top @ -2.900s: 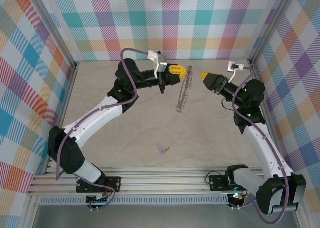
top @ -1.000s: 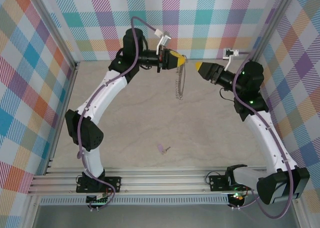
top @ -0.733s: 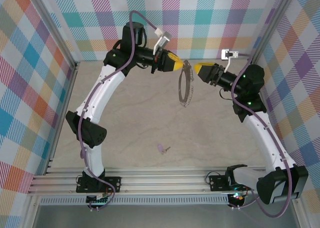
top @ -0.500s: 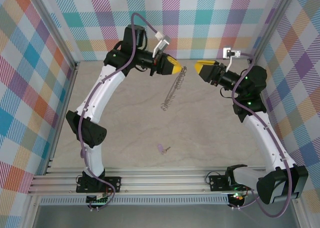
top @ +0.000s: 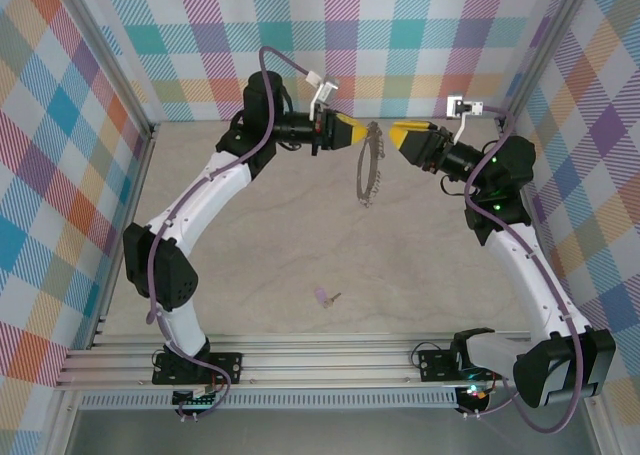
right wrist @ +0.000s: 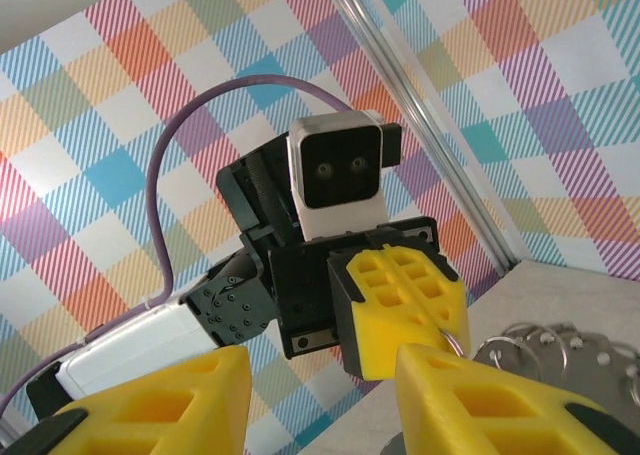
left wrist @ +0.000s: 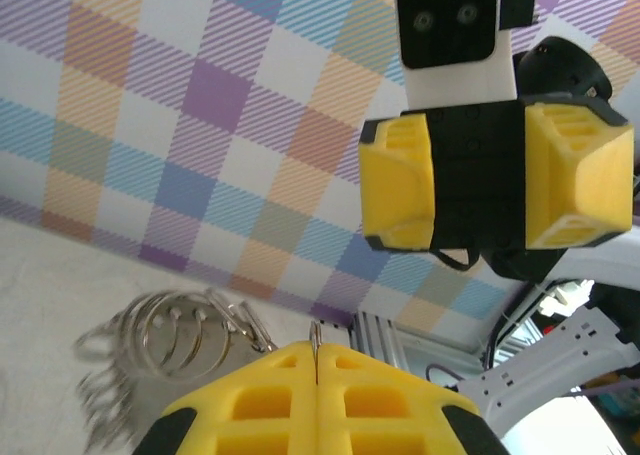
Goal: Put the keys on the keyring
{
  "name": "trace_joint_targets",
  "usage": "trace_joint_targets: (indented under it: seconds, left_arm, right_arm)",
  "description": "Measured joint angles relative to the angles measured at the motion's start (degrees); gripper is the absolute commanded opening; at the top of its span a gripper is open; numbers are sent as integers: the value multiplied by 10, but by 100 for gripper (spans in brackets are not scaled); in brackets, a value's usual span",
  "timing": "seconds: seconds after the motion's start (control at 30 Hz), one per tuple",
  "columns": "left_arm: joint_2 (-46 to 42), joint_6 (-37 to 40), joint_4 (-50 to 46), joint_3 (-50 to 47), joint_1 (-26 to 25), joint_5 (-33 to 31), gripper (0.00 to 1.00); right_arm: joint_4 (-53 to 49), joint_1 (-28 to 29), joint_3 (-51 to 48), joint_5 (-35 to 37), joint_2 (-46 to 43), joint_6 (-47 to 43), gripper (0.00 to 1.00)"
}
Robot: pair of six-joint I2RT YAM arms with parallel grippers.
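While the left gripper (top: 352, 134) sits in the upper middle of the overhead frame, its yellow fingers (left wrist: 380, 400) are pressed flat together, and its own wrist view shows a sliver of grey wire nipped right in the seam. That wire is the keyring (top: 366, 199). It hangs from the pinch as a thin, almost edge-on oval, with its long axis running down the frame and the silvery bits fringing the rim.

Directly opposite, just to the right of the hoop, the right gripper (top: 398, 135) faces in. Its jaws stand partly apart, with clear daylight between them and nothing held.

Now look further out. The key (top: 322, 297) lies on the table (top: 250, 235) in the lower middle of the frame. It is a lilac head with a short blade pointing right, so its long axis runs across the picture. It is well apart from both grippers and down toward the bases.

It sits slightly nearer the left gripper's column, but that one is busy with the ring. So I'd say the right arm, the empty one, has to move in to the left gripper and close on the ring to take it over, while the key stays on the table.
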Motion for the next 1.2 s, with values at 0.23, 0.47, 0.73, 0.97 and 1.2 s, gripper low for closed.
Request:
trace_joint_targets:
  seconds: [0.23,0.47,0.73,0.97,1.2]
  left_arm:
    - [-9,-46,74,-18,-14,-20,0]
    - [-11,-61,100,-19,-16,-23,0]
    - [-11,-64,104,-19,-16,-23,0]
    - [-11,-64,104,-19,-16,-23,0]
    - [-11,-64,103,-19,-19,-23,0]
  right_arm:
    - [37,0,0,-10,32,18,42]
    - [65,0,-4,-10,51,36,42]
    - [101,0,-5,-17,66,59,39]
    - [130,0,-5,-21,83,80,36]
    - [150,1,-5,-21,92,94,35]
